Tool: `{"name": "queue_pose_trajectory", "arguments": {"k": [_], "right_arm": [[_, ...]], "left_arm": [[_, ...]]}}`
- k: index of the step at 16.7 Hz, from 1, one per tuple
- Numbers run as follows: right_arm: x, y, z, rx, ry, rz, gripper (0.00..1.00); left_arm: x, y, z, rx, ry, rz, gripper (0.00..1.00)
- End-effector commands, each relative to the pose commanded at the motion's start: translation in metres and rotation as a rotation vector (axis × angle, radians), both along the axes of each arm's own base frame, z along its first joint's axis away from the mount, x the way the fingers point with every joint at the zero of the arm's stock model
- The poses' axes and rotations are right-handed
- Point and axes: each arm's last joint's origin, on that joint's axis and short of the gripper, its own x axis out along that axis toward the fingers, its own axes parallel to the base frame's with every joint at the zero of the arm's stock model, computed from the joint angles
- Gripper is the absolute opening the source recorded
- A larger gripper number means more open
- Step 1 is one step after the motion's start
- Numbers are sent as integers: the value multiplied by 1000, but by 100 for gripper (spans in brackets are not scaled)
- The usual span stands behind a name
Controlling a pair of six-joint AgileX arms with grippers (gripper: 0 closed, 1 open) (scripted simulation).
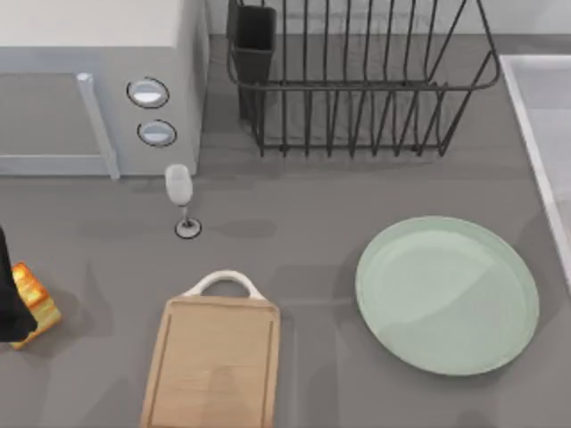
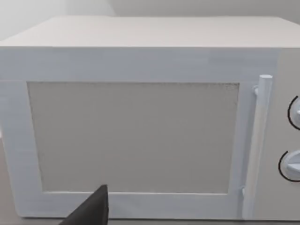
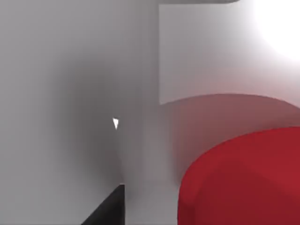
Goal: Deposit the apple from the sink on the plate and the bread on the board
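Looking down on the grey desk point(image 1: 312, 250), the biggest thing is the white microwave point(image 1: 98, 80) at the far left corner, with 2 round dials point(image 1: 148, 92) on its front and a long bar handle point(image 1: 96, 125). Next to it, along the back, stands the black wire dish rack point(image 1: 357, 80) with a dark cup holder point(image 1: 255, 36) at its left end. At the right edge, the white rim of the sink point(image 1: 535, 134) runs down the side, only partly in view. The mint-green plate point(image 1: 446, 294) lies bare near the right front, close to that rim. The wooden board point(image 1: 214, 366) sits at the front centre, its white arched handle point(image 1: 223, 283) pointing toward the back, nothing on it. A small wine glass point(image 1: 182, 198) stands upright between the microwave and the board. Now the left claw point(image 1: 9, 308), dark, at the far left edge of the desk, right against the bread point(image 1: 34, 299), which shows its orange top and is tilted; whether the claw actually has hold of it I cannot tell. From the left wrist, the microwave door is straight ahead. From the right wrist, the red apple point(image 3: 239, 178) looms very close against the pale sink wall point(image 3: 70, 93), with 1 dark fingertip point(image 3: 110, 208) beside it; how far the right claw is open I cannot tell.
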Motion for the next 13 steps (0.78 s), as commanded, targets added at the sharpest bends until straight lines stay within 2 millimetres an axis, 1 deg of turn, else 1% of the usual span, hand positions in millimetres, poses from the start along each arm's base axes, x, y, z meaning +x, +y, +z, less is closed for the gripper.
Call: {"name": "queue_pose_trajectory", "arguments": {"k": [5,6,13], "right_arm": [[0,0,0,0,0,0,2],[0,0,0,0,0,0,0],[0,0,0,0,0,0,0]], "left_arm": [[0,0,0,0,0,0,100],[0,0,0,0,0,0,100],[0,0,0,0,0,0,100]]}}
